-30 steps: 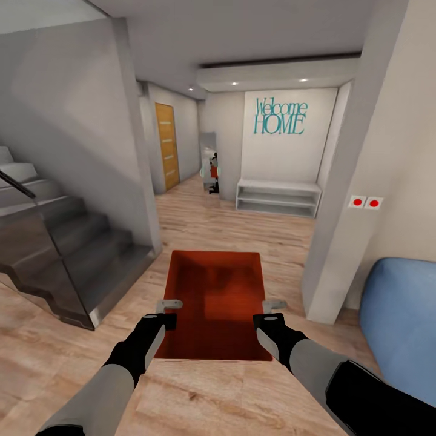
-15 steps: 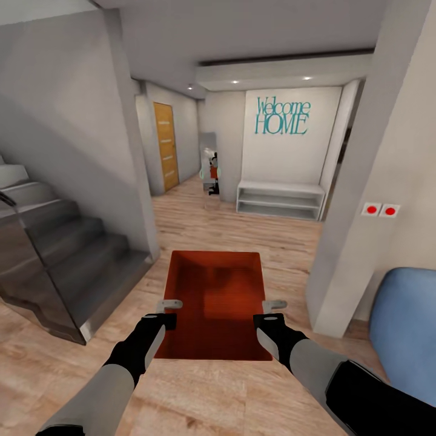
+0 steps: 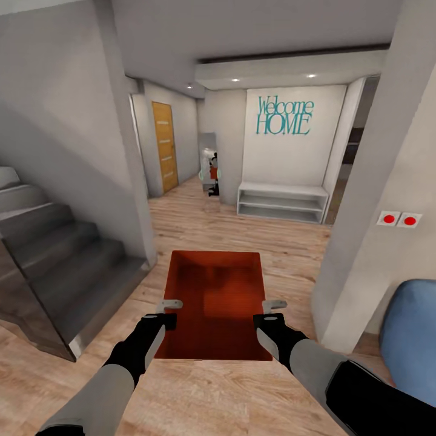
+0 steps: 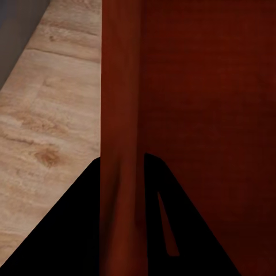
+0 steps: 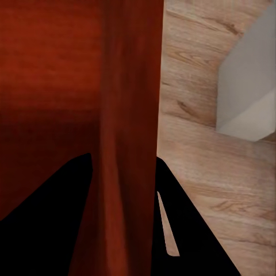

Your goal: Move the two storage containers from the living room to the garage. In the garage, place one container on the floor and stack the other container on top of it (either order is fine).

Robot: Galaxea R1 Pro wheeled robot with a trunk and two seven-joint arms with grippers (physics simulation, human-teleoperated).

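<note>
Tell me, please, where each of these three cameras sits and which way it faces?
Head view: from the robot's head, forward and down; both arms hold the storage container, hallway ahead.
Left wrist view: by the left pincer, along its fingers clamping a container wall, plank floor beyond.
Right wrist view: by the right pincer, clamping the opposite wall.
Shared: all show the container and the wood floor.

One piece of lettering reads clearly in the head view: teal words (image 3: pixel 284 116) spelling "Welcome HOME" in two lines, up at about one o'clock, "Welcome" in script above "HOME" in capitals. They stand on the white wall panel (image 3: pixel 290 157) at the end of the hallway, directly above a low white shelf unit (image 3: pixel 282 203). Nothing else carries readable text.
</note>
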